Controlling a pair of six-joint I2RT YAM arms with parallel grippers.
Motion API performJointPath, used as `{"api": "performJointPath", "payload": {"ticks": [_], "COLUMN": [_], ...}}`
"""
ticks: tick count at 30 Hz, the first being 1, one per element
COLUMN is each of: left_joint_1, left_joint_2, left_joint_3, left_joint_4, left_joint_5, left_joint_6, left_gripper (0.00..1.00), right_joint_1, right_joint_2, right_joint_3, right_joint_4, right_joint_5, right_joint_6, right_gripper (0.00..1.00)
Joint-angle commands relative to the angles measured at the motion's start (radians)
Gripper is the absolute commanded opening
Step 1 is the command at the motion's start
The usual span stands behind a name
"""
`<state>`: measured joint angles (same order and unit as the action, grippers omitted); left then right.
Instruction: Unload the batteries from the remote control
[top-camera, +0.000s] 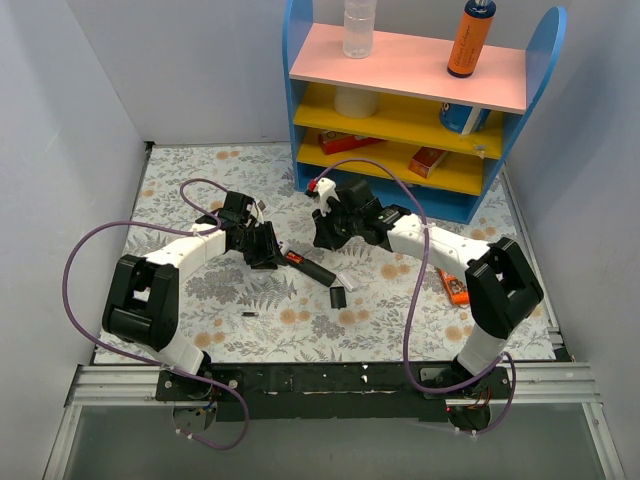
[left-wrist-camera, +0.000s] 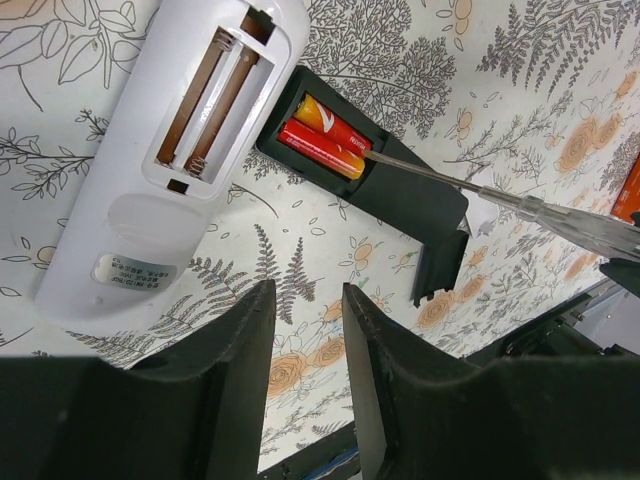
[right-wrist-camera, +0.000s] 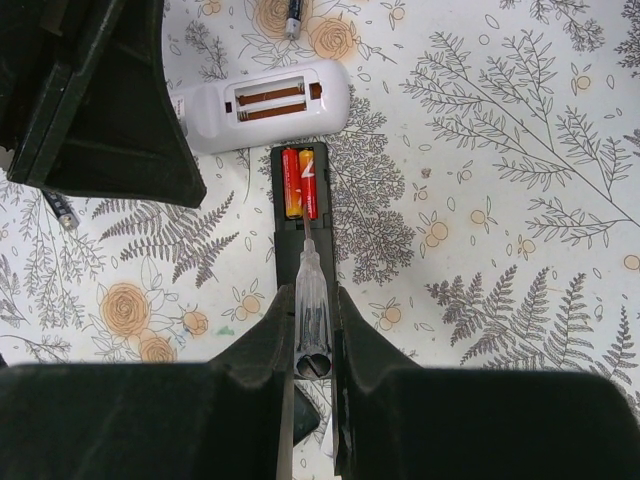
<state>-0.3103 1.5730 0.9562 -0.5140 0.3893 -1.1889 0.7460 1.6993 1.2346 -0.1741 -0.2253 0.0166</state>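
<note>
The black remote control (top-camera: 314, 268) lies back-up on the floral mat with its compartment uncovered. Two red and yellow batteries (left-wrist-camera: 322, 136) sit side by side in it (right-wrist-camera: 300, 184). Its small black cover (top-camera: 338, 297) lies loose beside it. My right gripper (right-wrist-camera: 313, 302) is shut on a clear-handled screwdriver (right-wrist-camera: 311, 300), and the blade tip touches the near end of the batteries. My left gripper (left-wrist-camera: 308, 300) hovers open over the mat with nothing between its fingers, just short of the remote control (left-wrist-camera: 400, 195).
A white remote (left-wrist-camera: 150, 170) with an empty battery bay lies against the black one's end. Loose dark batteries (right-wrist-camera: 293, 16) lie on the mat. An orange pack (top-camera: 452, 287) is under the right arm. A blue shelf (top-camera: 420, 110) stands at the back.
</note>
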Motion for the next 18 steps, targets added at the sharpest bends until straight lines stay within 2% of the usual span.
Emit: {"api": "performJointPath", "payload": {"ticks": [1,18], "left_joint_1": [0.002,0.002], "left_joint_2": [-0.045,-0.044], "left_joint_3": [-0.002,-0.002], "left_joint_4": [0.015,0.008], "left_joint_5": [-0.004,-0.026], "left_joint_6": [0.015,0.012], "left_gripper": [0.33,0.33], "right_joint_1": [-0.005,-0.005], "right_joint_2": [0.017,0.043], "right_joint_3": [0.034,0.026], "right_joint_4": [0.05,0.065], "right_joint_5": [-0.026,-0.078], "right_joint_6": [-0.04,0.006], "right_gripper": [0.01,0.01]}}
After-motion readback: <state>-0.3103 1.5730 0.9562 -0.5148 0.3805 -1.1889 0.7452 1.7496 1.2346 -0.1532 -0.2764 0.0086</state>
